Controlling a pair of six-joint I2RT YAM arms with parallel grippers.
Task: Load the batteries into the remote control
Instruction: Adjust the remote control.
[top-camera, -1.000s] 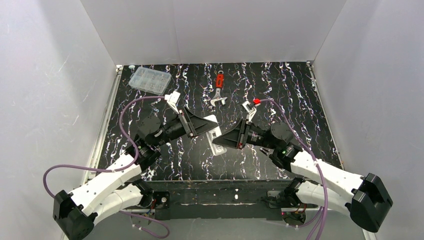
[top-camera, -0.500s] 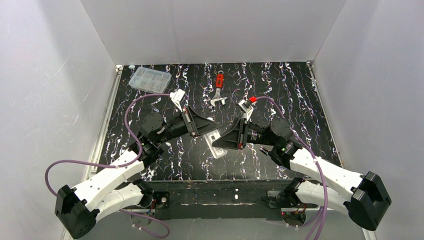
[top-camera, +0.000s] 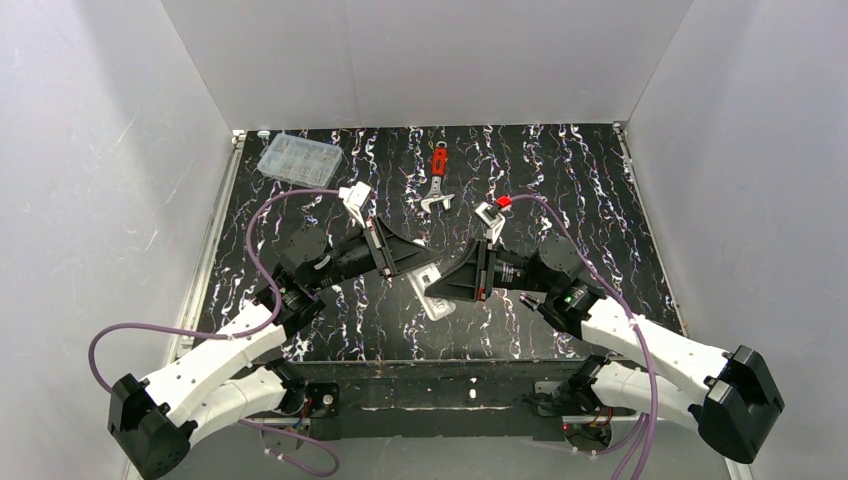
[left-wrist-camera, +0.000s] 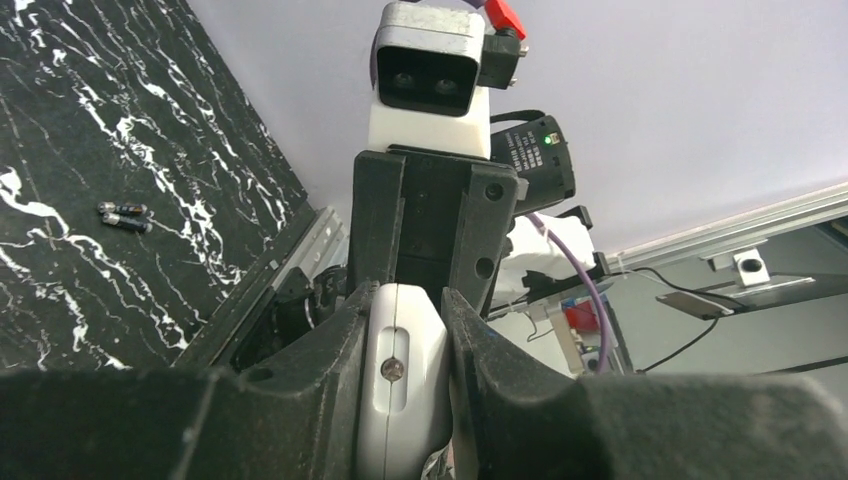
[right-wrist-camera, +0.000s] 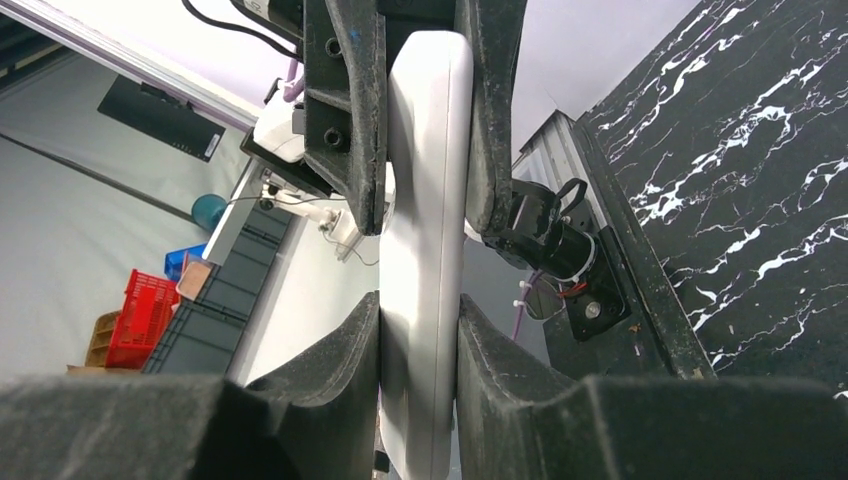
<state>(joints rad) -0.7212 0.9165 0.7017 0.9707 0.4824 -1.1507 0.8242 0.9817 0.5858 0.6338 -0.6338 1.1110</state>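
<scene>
- Above the surface (top-camera: 560, 180), the left end effector (left-wrist-camera: 402, 312) and right end effector (right-wrist-camera: 420, 312) both clamp the remote control (top-camera: 432, 292).
- One side should let go first, I'd say; the batteries (left-wrist-camera: 124, 216) lie at nine o'clock in the left wrist view.

Black marbled table (top-camera: 600, 200) — clear compartment box (top-camera: 298, 158) far left, red-handled wrench (top-camera: 437, 180) mid-back, two small cylinders (left-wrist-camera: 125, 216), perhaps batteries.

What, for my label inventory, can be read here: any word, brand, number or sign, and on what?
No text is legible.
Label on the black module, left wrist view: print too small to read.
On the remote control: no print on the sides showing.
On the wrench: too small to tell.
</scene>
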